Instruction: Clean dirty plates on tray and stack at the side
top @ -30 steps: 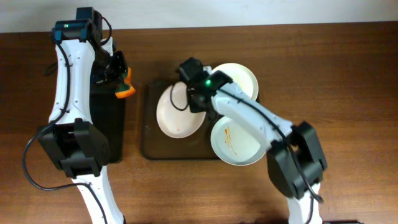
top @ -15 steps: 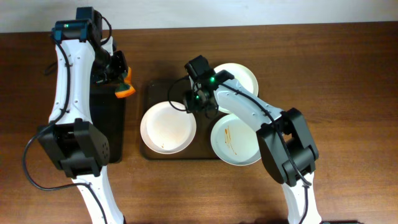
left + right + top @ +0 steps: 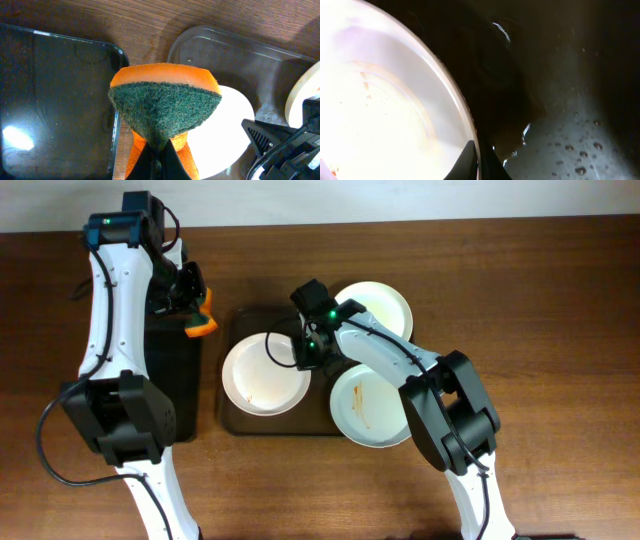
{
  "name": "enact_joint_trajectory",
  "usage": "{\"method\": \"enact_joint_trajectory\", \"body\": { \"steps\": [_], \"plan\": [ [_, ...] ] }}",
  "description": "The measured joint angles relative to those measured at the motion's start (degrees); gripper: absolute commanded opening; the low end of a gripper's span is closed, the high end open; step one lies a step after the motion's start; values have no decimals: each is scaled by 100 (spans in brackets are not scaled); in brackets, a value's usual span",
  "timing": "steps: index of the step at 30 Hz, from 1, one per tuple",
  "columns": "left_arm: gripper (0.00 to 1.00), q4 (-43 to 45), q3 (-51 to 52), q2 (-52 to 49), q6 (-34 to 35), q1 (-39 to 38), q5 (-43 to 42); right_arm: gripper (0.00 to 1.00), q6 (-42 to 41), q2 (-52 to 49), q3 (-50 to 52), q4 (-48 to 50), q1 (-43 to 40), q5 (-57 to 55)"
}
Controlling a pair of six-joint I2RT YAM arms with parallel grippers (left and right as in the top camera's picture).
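- Right end effector [image 3: 306,352] pinches the plate [image 3: 260,377] at its 2 o'clock rim, on the tray [image 3: 245,322].
- Left end effector [image 3: 156,159] clamps a sponge [image 3: 165,105].

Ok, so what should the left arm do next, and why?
Probably swing the sponge over onto the left plate and wipe: it lies flat on the tray, shows faint orange streaks, and the right gripper pinches its rim.

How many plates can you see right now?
3. The left plate lies on the tray, its rim in the right gripper; the back-right plate and the streaked front-right plate sit beside it. None seems hidden.
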State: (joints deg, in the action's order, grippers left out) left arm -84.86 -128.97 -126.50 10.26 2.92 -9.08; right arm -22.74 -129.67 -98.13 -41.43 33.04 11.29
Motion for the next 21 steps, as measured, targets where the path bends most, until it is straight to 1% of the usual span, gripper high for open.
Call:
{"method": "enact_joint_trajectory", "body": {
  "steps": [5, 9, 13, 16, 19, 21],
  "plan": [
    [0, 26, 61, 0, -2, -181, 2, 4, -859, 0, -31, -175, -85, -87],
    [0, 223, 564, 0, -2, -553, 4, 4, -1419, 0, -46, -227, -190, -179],
    [0, 531, 1346, 0, 0, -868, 2, 4, -1587, 0, -50, -225, -195, -223],
    [0, 933, 1943, 0, -2, -994, 0, 4, -1626, 0, -52, -216, -223, -236],
    [0, 1646, 2649, -2, 50, -1145, 28, 4, -1635, 0, -55, -205, -267, -245],
    [0, 2022, 3051, -2, 291, -1226, 164, 4, -1633, 0, -55, -205, -273, -262]
  ]
}}
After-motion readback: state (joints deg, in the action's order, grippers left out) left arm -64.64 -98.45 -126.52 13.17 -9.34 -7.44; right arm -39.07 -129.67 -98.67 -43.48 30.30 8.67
